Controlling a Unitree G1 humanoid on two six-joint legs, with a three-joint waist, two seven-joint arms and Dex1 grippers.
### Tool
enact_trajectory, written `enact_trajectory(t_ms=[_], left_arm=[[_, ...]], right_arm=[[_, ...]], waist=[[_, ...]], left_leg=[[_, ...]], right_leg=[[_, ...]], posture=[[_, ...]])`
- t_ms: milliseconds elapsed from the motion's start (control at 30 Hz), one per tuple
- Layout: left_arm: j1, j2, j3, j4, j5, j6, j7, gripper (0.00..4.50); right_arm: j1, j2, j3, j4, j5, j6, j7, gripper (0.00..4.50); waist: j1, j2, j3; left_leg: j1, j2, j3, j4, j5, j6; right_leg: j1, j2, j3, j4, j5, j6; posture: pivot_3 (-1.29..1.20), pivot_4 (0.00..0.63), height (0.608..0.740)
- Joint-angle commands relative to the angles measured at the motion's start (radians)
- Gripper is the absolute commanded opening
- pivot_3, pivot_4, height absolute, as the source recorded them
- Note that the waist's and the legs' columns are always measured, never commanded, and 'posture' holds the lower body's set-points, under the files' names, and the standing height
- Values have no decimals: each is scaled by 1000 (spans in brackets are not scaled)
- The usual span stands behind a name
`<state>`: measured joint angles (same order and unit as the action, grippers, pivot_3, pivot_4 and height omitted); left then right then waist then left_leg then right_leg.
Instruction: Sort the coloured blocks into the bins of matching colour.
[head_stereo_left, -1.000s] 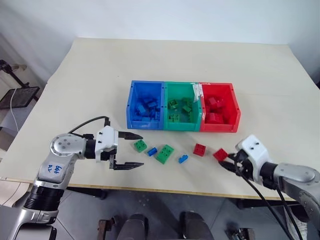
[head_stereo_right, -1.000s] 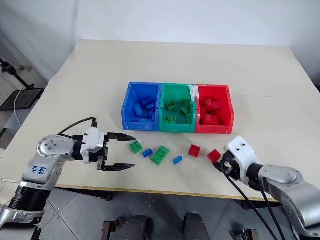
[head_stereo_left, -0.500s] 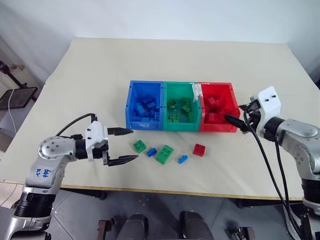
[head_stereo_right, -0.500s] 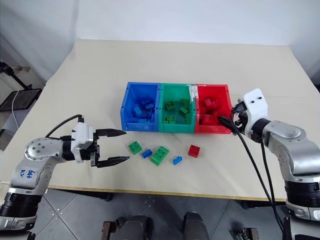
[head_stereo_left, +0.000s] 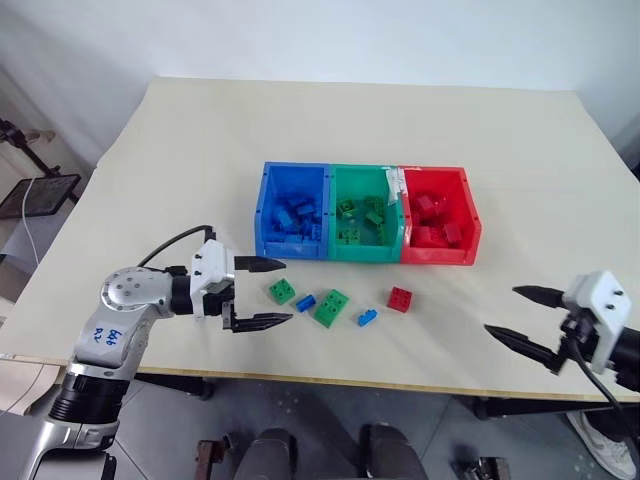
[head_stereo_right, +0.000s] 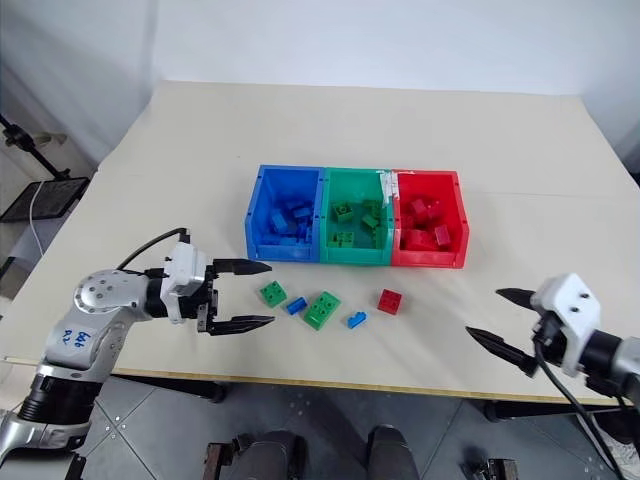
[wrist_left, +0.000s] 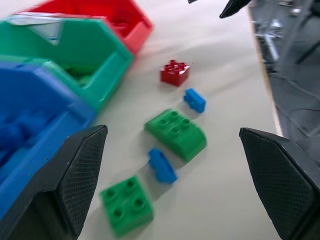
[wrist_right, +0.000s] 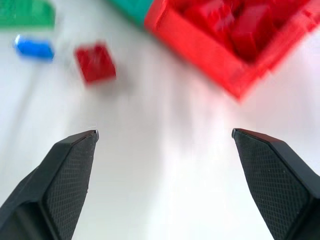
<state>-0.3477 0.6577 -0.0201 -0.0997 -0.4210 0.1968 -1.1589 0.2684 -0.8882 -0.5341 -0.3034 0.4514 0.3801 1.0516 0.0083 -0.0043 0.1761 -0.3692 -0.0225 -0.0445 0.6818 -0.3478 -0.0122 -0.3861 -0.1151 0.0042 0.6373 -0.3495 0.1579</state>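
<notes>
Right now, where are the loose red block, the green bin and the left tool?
Red block (head_stereo_left: 400, 298), left eye view, studded top.
Green bin (head_stereo_left: 362, 253), left eye view, front wall.
Left tool (head_stereo_left: 275, 292), left eye view, between fingertips.

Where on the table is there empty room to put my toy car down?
The widest bare patch is the table behind the blue bin, green bin and red bin. There is also room right of the red block. It is crowded in front of the bins, where loose blocks lie.
</notes>
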Motion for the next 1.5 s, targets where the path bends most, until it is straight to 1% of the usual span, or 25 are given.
enact_trajectory(t_ms=[33, 133, 200, 267, 400, 467, 567, 667, 700, 767, 900, 1000, 1033, 1133, 1233, 1300, 1400, 1500], left_arm=[[-17, -1, -5, 4, 5, -19, -15, 4500], [-21, 0, 1, 8, 5, -24, -14, 4500], [5, 35, 11, -13, -26, 23, -46, 4500], [25, 52, 21, -25, -33, 29, -56, 4500], [69, 68, 64, 10, -29, 8, -52, 4500], [76, 66, 85, 24, -17, -26, -39, 4500], [77, 64, 105, 21, -17, -51, -25, 4500], [86, 68, 115, 15, -21, -60, -22, 4500], [91, 69, 118, 13, -22, -63, -22, 4500], [98, 68, 120, 8, -22, -66, -20, 4500], [98, 59, 124, -7, -26, -65, 5, 4500], [98, 60, 122, -9, -27, -63, 10, 4500], [99, 60, 122, -11, -29, -61, 12, 4500], [96, 50, 136, -23, -49, -56, 28, 4500], [61, 14, 186, -48, -108, 5, 114, 4500], [45, 16, 196, -57, -105, 14, 131, 4500], [37, 25, 211, -76, -117, 46, 149, 4500], [65, 34, 202, -90, -105, 46, 133, 4500]], right_arm=[[8, -31, -10, 0, 2, -46, 59, 4484], [-44, -40, 66, -32, 26, -7, 61, 4484], [-156, -61, 211, -104, 75, 164, 28, 4484], [-257, -53, 304, -126, 88, 245, 2, 4484], [-415, -41, 493, -74, -16, 274, -39, 4484], [-492, -4, 568, -50, -44, 294, -67, 4484], [-582, 40, 644, 4, -109, 295, -112, 4484], [-629, 63, 699, 55, -170, 268, -134, 4484], [-640, 75, 709, 67, -180, 264, -141, 4309], [-648, 91, 718, 71, -184, 269, -144, 3885], [-612, 68, 726, 24, -178, 264, -107, 2595], [-597, 70, 692, 16, -165, 254, -109, 1611], [-591, 75, 670, 8, -148, 240, -103, 1455], [-598, 124, 547, -33, -34, 289, -131, 1463], [-631, 148, 433, -29, 7, 330, -208, 1463], [-669, 179, 367, -10, 33, 361, -274, 1463], [-751, 226, 291, 74, -28, 292, -418, 1463], [-821, 214, 335, 217, -101, 244, -440, 1463]], waist=[[-10, 0, 0], [-13, 0, 0], [-19, 0, 0], [-24, 0, 0], [-8, 1, 0], [-4, 1, 0], [-5, 0, 1], [-8, 0, 1], [-9, 0, 0], [-11, 0, 0], [-11, 0, 0], [-11, 0, 0], [-11, 0, 0], [-10, 0, 1], [-10, 0, 1], [-10, 0, 1], [-14, 0, 0], [-16, 0, 0]], left_leg=[[0, 1, 0, 0, 0, 0], [0, 2, 0, -1, 0, 0], [0, 3, 0, -1, 0, 0], [0, 4, 0, 0, 0, -1], [-3, 3, -3, -1, 0, -2], [-3, 1, -3, 0, 0, -2], [-5, 1, -4, 0, 0, -2], [-5, 1, -3, 0, 0, -2], [-5, 1, -4, 0, 0, -2], [-5, 1, -3, 0, 0, -2], [-5, 2, -3, 0, 0, -2], [-5, 2, -3, 0, 0, -2], [-5, 2, -3, 0, 0, -2], [-5, 2, -3, 0, 0, -2], [-5, 2, -3, 0, 0, -2], [-5, 2, -3, 0, 0, -2], [-5, 2, -3, 0, 0, -2], [-5, 2, -2, 0, 0, -2]], right_leg=[[0, 0, 0, 0, 0, 0], [-1, 0, 0, 0, 0, 0], [-1, 0, 0, 0, 0, 0], [-2, 0, 0, -1, 0, -1], [-5, -2, -1, -2, 1, -1], [-5, -3, -1, -2, 1, -1], [-5, -4, -2, -4, 1, -1], [-6, -4, -2, -2, 1, -1], [-6, -3, -3, -2, 1, -1], [-6, -3, -3, 0, 1, -1], [-6, -3, -3, 0, 1, -1], [-6, -3, -3, 0, 1, -1], [-6, -3, -3, 0, 1, -1], [-6, -3, -3, 0, 1, -1], [-6, -3, -3, 1, 1, -1], [-6, -3, -3, 1, 1, -1], [-6, -2, -3, 2, 1, -1], [-7, -3, -2, 3, 1, -1]], posture=[[0, 150, 740], [0, 150, 740], [0, 150, 740], [0, 150, 740], [0, 150, 740], [0, 150, 740], [0, 150, 740], [0, 150, 740], [0, 150, 740], [0, 150, 740], [0, 150, 740], [0, 150, 740], [0, 150, 740], [0, 150, 740], [0, 150, 740], [0, 150, 740], [0, 150, 740], [0, 150, 740]])
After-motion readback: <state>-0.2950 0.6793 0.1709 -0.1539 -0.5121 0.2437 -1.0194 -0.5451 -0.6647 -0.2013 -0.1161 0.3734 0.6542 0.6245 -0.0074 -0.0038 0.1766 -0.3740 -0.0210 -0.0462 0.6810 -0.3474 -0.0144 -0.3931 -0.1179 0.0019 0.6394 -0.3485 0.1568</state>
